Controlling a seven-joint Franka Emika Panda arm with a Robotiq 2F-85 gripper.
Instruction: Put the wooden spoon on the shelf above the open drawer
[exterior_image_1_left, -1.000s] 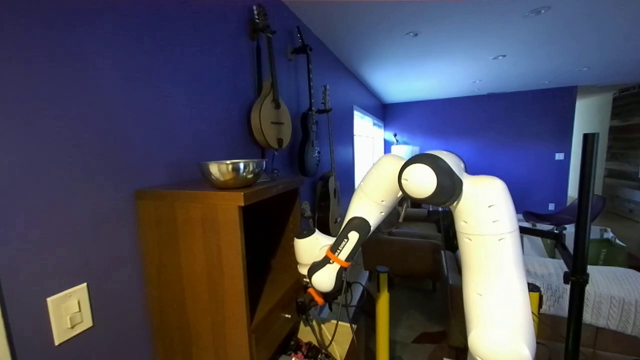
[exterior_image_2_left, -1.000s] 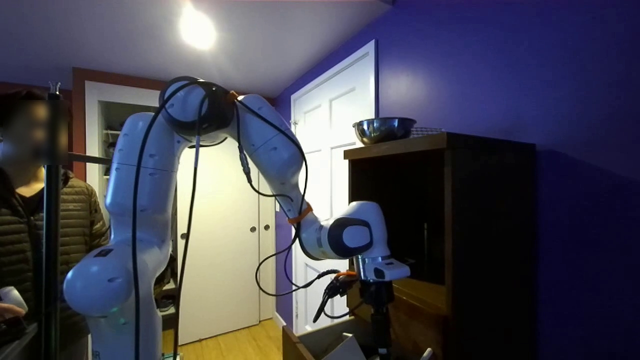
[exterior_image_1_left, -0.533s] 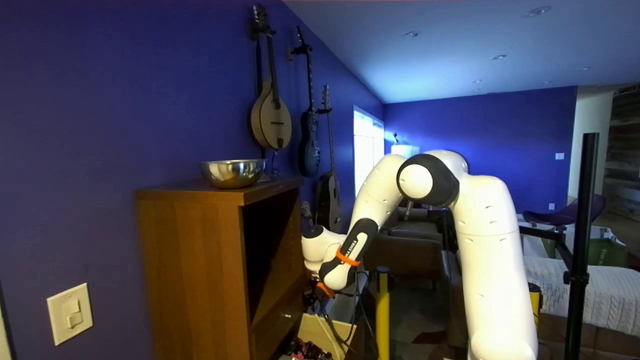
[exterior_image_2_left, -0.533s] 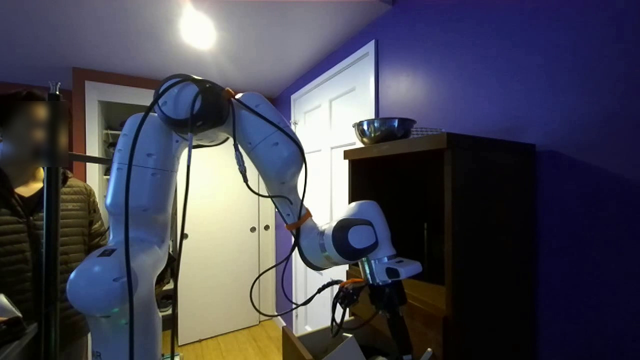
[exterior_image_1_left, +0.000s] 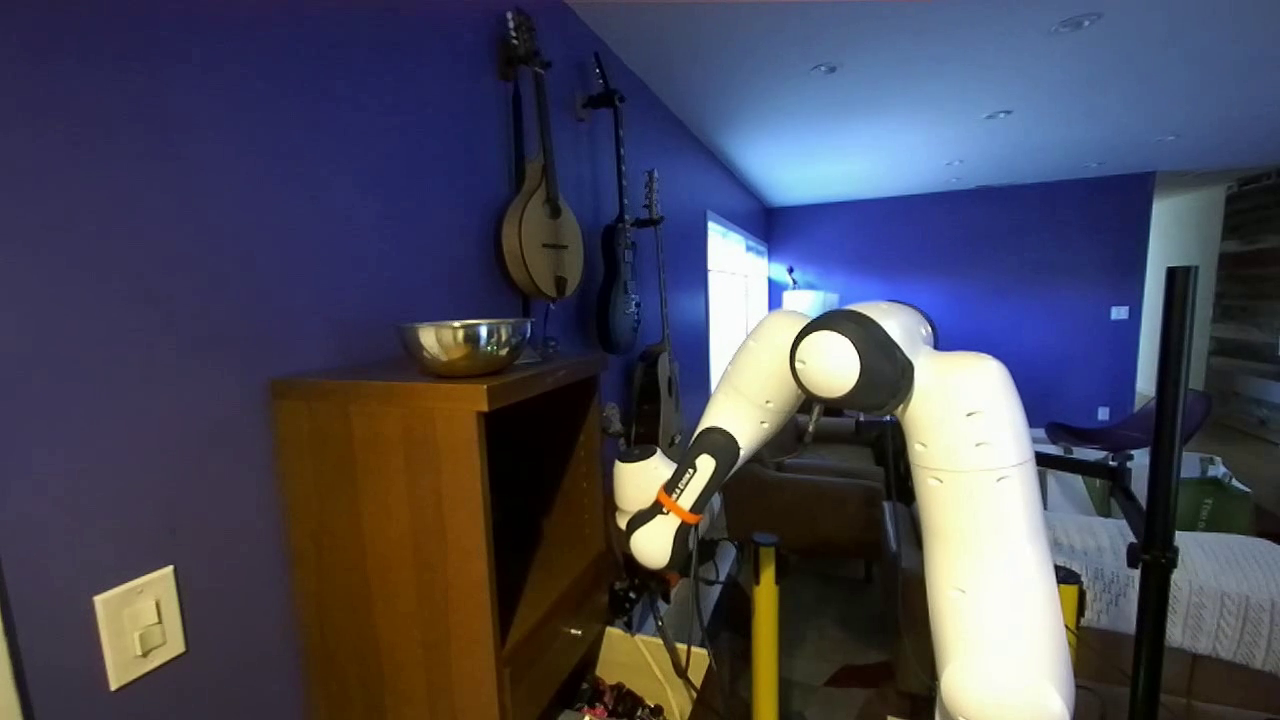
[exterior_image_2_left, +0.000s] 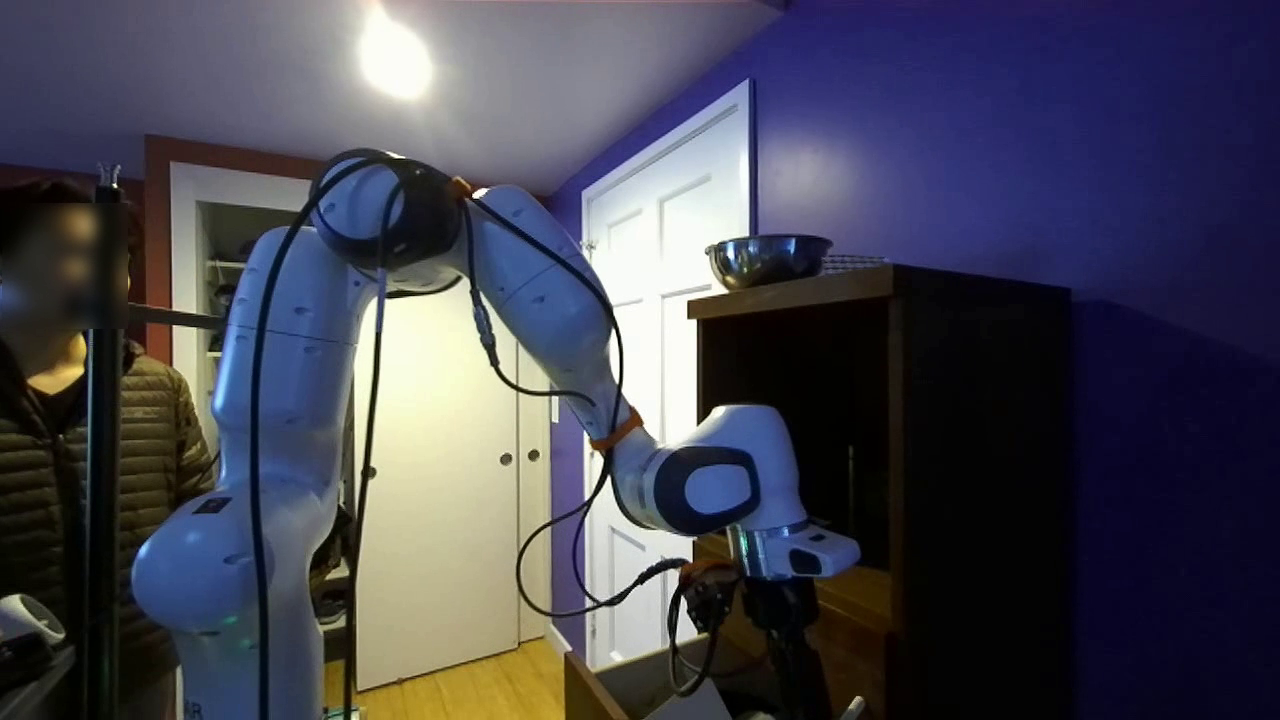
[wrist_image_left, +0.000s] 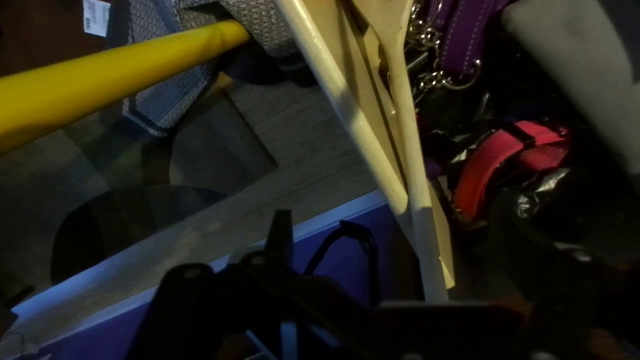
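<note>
One spoon (wrist_image_left: 407, 125) lies in the drawer (exterior_image_1_left: 622, 655), below the shelf (exterior_image_2_left: 862, 590); my gripper (wrist_image_left: 410, 245) has its fingers apart; in my wrist view the handle points between them, its end hidden; whether they touch it, I cannot tell.

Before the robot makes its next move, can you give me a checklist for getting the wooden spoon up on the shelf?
1. Hand open: ok.
2. Wooden spoon in sight: ok, the wrist view shows it.
3. Hand low enough to grab it: cannot tell.
4. Wooden spoon gripped: not ok, not yet.
5. Drawer pulled out: ok.
6. Room on the shelf: cannot tell, too dark inside.
</note>
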